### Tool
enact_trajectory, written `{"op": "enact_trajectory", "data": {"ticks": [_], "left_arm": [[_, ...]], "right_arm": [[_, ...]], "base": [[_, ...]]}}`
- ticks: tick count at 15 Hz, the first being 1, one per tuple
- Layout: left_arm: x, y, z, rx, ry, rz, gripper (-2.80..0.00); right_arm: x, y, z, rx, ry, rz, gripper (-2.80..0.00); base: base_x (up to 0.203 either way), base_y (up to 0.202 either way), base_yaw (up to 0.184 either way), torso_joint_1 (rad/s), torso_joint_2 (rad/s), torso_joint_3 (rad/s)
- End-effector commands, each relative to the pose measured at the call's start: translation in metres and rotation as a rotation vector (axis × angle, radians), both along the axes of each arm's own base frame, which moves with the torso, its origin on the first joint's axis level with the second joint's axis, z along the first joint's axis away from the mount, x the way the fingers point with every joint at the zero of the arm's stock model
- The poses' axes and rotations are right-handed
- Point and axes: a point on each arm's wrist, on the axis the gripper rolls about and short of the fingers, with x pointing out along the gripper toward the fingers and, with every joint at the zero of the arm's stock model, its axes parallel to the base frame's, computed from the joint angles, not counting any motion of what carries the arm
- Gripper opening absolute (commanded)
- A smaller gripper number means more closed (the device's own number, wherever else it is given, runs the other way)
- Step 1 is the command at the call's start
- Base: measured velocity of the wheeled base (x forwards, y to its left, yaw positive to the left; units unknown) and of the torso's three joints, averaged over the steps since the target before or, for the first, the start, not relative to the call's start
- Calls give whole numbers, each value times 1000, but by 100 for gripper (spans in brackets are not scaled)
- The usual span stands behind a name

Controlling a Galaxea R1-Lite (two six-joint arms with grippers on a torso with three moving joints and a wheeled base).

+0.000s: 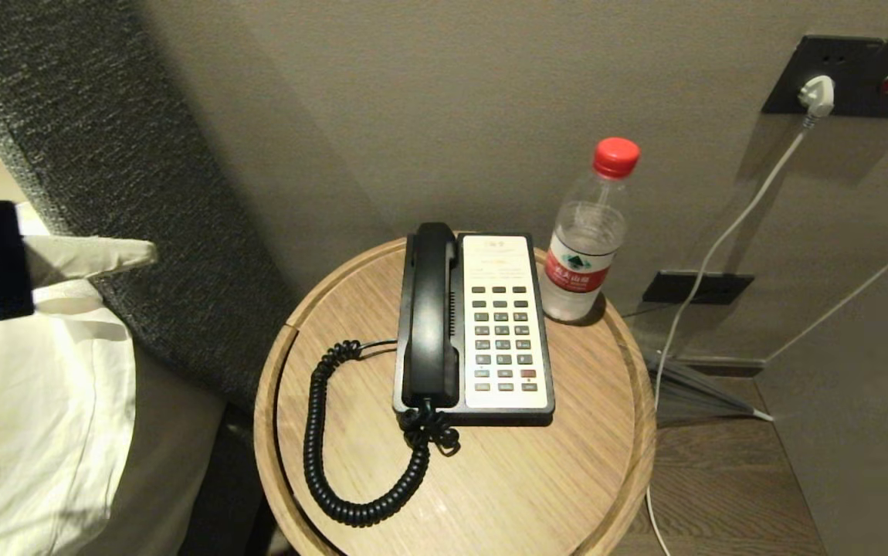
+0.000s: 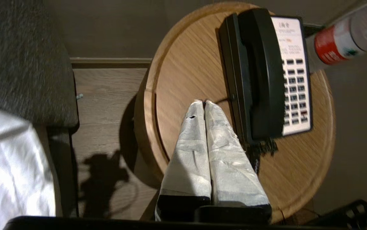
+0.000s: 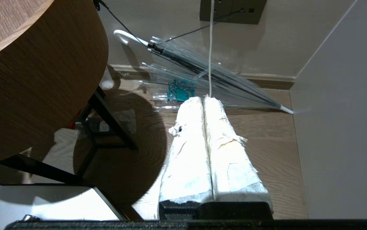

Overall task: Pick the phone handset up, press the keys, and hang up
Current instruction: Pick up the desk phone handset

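The glossy black phone handset (image 1: 430, 309) lies in its cradle on the left side of the phone base (image 1: 502, 386), whose white face carries rows of dark keys (image 1: 502, 337). Its coiled cord (image 1: 336, 463) loops over the round wooden table (image 1: 567, 463). My left gripper (image 1: 147, 251) hangs far to the left of the table, shut with nothing in it. In the left wrist view its white-wrapped fingertips (image 2: 204, 102) meet over the tabletop (image 2: 183, 76), left of the handset (image 2: 260, 73). My right gripper (image 3: 204, 98) is shut and parked low beside the table, above the floor.
A water bottle (image 1: 587, 239) with a red cap stands just to the right of the phone. A grey headboard (image 1: 104, 154) and white bedding (image 1: 35, 417) lie to the left. A wall outlet (image 1: 849, 77) with a white cable, and a folded clear umbrella (image 3: 202, 73) on the floor, are to the right.
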Motion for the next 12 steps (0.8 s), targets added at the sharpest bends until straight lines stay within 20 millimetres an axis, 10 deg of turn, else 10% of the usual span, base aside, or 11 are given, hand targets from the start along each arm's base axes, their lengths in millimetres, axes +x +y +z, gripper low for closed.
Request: {"op": "enact_trajectory", "data": {"ticks": [1, 5, 11, 12], "left_arm": [[29, -15, -2, 16, 51, -25, -280], [58, -60, -2, 70, 94, -109, -280], [60, -66, -3, 77, 118, -111, -280], [64, -78, 0, 76, 136, -132, 0]], "right_arm": [[-1, 0, 0, -1, -10, 0, -280], [-1, 0, 0, -1, -10, 1, -280], [-1, 0, 0, -1, -10, 0, -280], [-1, 0, 0, -1, -10, 1, -280]], "base": [[0, 0, 0, 0, 0, 0], [0, 0, 0, 0, 0, 0], [0, 0, 0, 0, 0, 0], [0, 0, 0, 0, 0, 0]]}}
